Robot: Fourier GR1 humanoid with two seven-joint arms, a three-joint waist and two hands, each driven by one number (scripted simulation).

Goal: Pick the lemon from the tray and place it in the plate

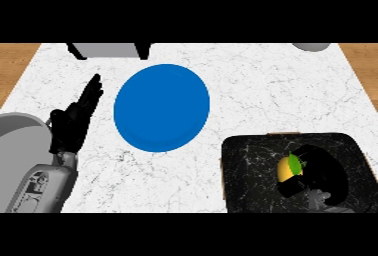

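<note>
A blue plate (162, 107) lies on the white marble counter, left of centre. At the lower right sits a black marbled tray (251, 170). In it the lemon (287, 167), yellow with a green patch, shows between the curled black fingers of my right hand (319, 169), which wraps round it from the right. My left hand (74, 120) stands at the left edge, fingers straight and pointing up, apart from the plate.
A grey appliance (111, 49) stands at the counter's far edge, top left. A pale round object (311, 46) peeks in at the top right. Wooden floor (15, 65) shows beyond the counter's left and right edges.
</note>
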